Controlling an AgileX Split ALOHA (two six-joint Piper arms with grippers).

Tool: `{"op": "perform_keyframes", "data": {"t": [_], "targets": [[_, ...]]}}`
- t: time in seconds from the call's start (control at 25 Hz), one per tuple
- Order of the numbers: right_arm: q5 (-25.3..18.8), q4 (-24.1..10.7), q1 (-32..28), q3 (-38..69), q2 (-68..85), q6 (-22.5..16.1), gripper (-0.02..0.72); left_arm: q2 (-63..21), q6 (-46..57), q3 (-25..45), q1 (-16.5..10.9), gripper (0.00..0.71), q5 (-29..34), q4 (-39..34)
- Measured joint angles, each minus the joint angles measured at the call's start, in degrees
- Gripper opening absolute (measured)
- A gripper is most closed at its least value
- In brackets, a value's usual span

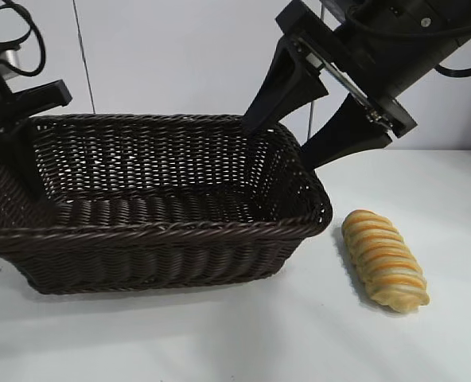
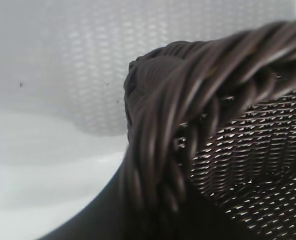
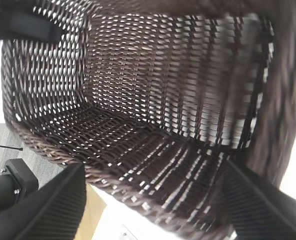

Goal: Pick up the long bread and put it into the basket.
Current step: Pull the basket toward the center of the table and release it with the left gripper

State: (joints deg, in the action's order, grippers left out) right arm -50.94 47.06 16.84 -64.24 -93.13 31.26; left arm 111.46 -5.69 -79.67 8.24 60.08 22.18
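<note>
Hand [image 1: 287, 143] of the right arm hangs with its fingers spread wide and nothing between them, close at the basket's [image 1: 172, 231] right-hand end, fingertips about at rim height, one finger above the inside and the other out past the rim. Its wrist camera looks slantwise along the bare woven inside of the basket [image 3: 138, 145]. The long bread [image 1: 384, 260] is not in there; it lies on the white counter [image 1: 243, 334] just to the right of the basket, apart from the wicker and untouched.

At the basket's far left end the left arm's hand [image 1: 17, 135] sits close against the rim, where its own camera sees little but braided wicker [image 2: 198, 100]; whether it is gripping, I cannot tell.

By my reckoning the pick-up is not yet begun. Next, the right hand would need to move rightward, clear of the basket, drop over the loaf and close across its narrow width.
</note>
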Motion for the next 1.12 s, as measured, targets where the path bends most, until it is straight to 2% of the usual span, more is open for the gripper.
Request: {"op": "perform_keyframes", "data": {"t": [0.6,0.84,0.96,1.12], "targets": [[-0.1,0.0,0.0,0.0,0.0,-0.1,0.548,6.7,-2.5,-1.4,0.0,0.099,-2.0,1.0],[-0.1,0.0,0.0,0.0,0.0,-0.2,0.548,6.9,-2.7,-1.4,0.0,0.102,-2.2,1.3],[-0.1,0.0,0.0,0.0,0.0,-0.2,0.548,6.9,-2.7,-1.4,0.0,0.173,-2.2,1.4],[-0.1,0.0,0.0,0.0,0.0,-0.2,0.548,6.9,-2.7,-1.4,0.0,0.402,-2.0,1.6]]}}
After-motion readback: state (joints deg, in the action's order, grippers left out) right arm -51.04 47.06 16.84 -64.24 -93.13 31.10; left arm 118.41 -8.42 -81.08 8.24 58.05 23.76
